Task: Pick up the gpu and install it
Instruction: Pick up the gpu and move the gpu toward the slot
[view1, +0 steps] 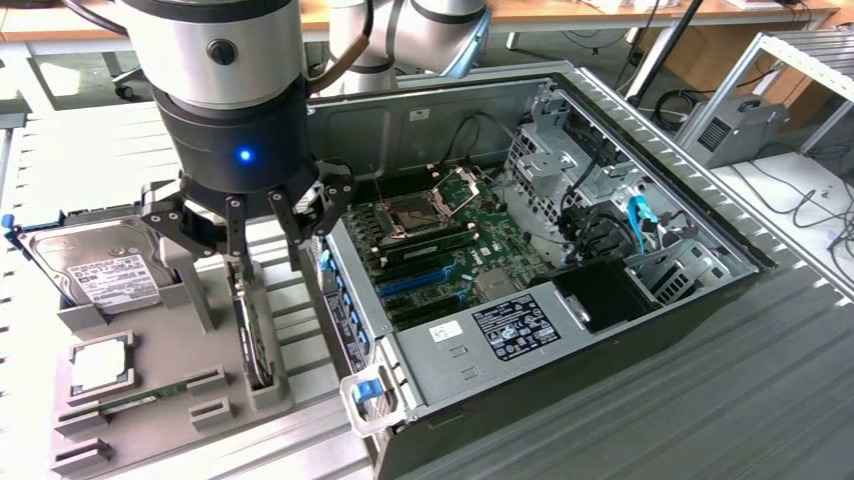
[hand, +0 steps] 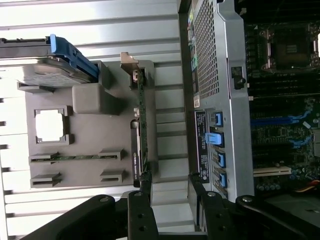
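Gpu (view1: 251, 335) sits in the lower left of the exterior view, standing on its long edge in a slot of the grey holder (view1: 174, 425), at the side of the holder nearest the open computer case (view1: 574, 300).

Look: a thin, dark card seen almost edge-on. In the wrist view (hand: 141, 125) it reads as a narrow green-and-dark strip with a pale metal bracket tab at one end.

Heading: in the exterior view the long axis runs from just under the gripper (view1: 264, 258) down toward the lower edge of the frame, about parallel to the case's near wall. The card is upright, not lying flat. In the wrist view the bracket end lies away from the gripper (hand: 169, 182), and the other end is close by one of the fingers (hand: 141, 192).

Pincer: fingers part open, pinching nothing, poised just above the card's upper end. Whether a fingertip touches the card I cannot tell.

Hard to make out:
- The card's broad faces are turned away, so no detail on them can be read.
- Its lower edge is sunk in the slot.
- Its upper end is partly behind the fingers in the exterior view.

Same holder: a hard drive (view1: 100, 270) in a blue frame, a square chip (view1: 100, 365) and a green memory stick (view1: 147, 398), all further toward the exterior view's left.
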